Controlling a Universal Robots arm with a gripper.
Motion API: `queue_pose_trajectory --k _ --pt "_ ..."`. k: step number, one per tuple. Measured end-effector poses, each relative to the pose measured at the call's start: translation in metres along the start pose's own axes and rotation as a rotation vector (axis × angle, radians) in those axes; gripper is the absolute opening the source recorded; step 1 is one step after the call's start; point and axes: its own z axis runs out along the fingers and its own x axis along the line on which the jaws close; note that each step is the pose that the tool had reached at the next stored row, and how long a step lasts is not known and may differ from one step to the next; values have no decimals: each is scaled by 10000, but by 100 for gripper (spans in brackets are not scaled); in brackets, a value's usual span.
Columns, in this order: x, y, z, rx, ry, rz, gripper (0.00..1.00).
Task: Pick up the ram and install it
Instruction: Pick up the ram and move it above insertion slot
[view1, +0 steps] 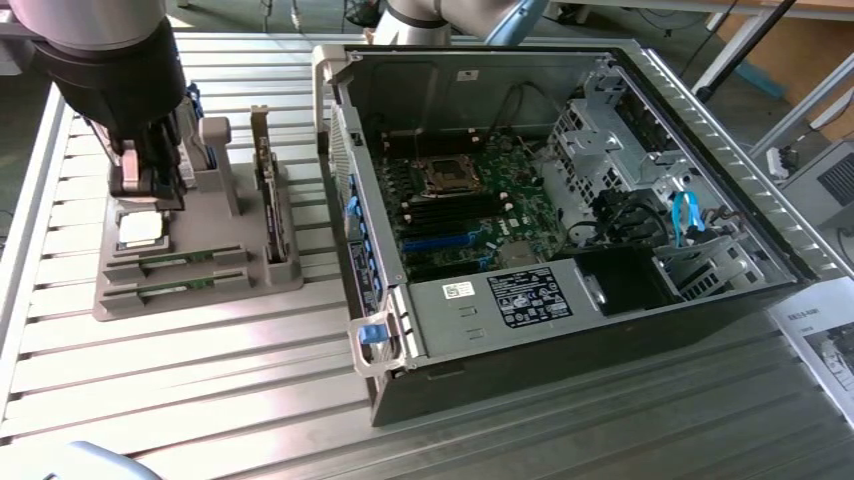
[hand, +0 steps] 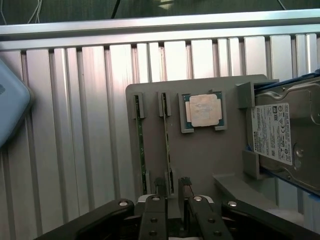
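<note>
Noting the gripper: we are seeing it hanging unclenched, gripping nothing, over the grey holder. We are finding the ram standing edgewise in its holder slot, at the exterior view's left; the open computer case is sitting at the exterior view's right.

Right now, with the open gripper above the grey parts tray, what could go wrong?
1. The open gripper hangs near one end of a thin green ram stick; an off-centre grip might tilt or jam it in the grey plastic tray.
2. A second green stick and the square silver processor chip sit close by and could get bumped.
</note>
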Motion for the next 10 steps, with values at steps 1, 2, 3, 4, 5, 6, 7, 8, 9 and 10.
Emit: queue_pose_trajectory --k 1,2,3,4,5,6,7,8,9,10 --pt "19 -1 -1 -1 1 0 24" --pt "34 -2 -1 -1 0 0 24" --pt "49 -3 -2 -1 0 0 24" --pt "62 -4 -2 -1 0 0 24" --pt "76 -5 -3 -2 1 0 24" --pt "88 -6 -3 -1 1 0 24" --pt "99 -7 -3 -1 1 0 24" --pt "109 -7 -3 -1 0 0 24" --pt "119 -8 -4 -1 0 -1 24" --pt "127 -9 -4 -1 1 -1 24"
